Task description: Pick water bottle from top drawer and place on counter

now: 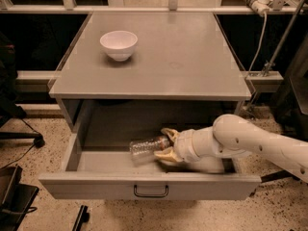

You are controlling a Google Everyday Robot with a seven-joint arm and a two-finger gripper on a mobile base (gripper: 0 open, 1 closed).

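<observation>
The water bottle (pixel 144 149), clear and ribbed, lies on its side inside the open top drawer (pixel 149 186), its base pointing left. My gripper (pixel 166 145) reaches into the drawer from the right, with its tan fingers (pixel 168 133) above and below the bottle's neck end, shut on it. The bottle sits slightly above the drawer floor. The grey counter (pixel 183 57) lies above the drawer. The bottle's label and cap are hidden by the fingers.
A white bowl (pixel 118 44) stands on the counter at the back left. The drawer's front panel carries a dark pull handle (pixel 151 191). My white arm (pixel 250 143) crosses the drawer's right side. A cable and metal stand (pixel 262 37) are at the right.
</observation>
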